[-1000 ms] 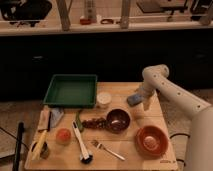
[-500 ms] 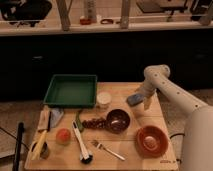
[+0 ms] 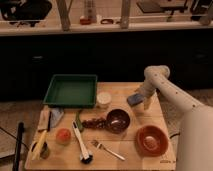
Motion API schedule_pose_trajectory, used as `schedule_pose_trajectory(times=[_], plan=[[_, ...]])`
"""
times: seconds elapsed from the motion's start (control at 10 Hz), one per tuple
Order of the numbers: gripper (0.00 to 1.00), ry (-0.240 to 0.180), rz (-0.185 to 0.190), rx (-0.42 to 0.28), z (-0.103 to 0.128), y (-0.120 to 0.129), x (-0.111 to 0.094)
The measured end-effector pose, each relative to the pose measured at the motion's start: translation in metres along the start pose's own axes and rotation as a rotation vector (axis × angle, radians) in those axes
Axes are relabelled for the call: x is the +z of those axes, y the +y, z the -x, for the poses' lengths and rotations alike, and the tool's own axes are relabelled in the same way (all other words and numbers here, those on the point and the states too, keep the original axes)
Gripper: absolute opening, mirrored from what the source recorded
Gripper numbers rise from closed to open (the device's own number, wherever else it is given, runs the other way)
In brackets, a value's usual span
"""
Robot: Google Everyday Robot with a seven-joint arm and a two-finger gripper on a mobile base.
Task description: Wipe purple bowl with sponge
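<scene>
Right in the middle of the wooden worktop sits the purple bowl. It is round, dark and shiny, more reddish-brown than purple in this dim light, and it stands upright. A bunch of dark grapes touches its left side.

Up and to the right of the bowl is the sponge, a small blue block. The gripper is on it, at the end of the white arm, with its fingers closed on the sponge, which hangs near the bowl but not touching it. The fingers themselves are hard to make out.

An orange bowl sits near the front right corner. A green tray is at the back left, with a white cup just beside it. A fork and a brush lie in front. The robot's big white body is cut off at the right edge.
</scene>
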Motion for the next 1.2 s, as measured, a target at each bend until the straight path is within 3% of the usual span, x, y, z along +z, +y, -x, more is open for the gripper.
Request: schedule_pose_trajectory(times=[0.7, 1.1, 1.2], plan=[[0.78, 0.005, 0.01, -0.06, 0.01, -0.013, 0.014], [0.43, -0.008, 0.029, -0.065, 0.01, -0.013, 0.028], [0.29, -0.009, 0.027, -0.063, 0.008, -0.013, 0.028]])
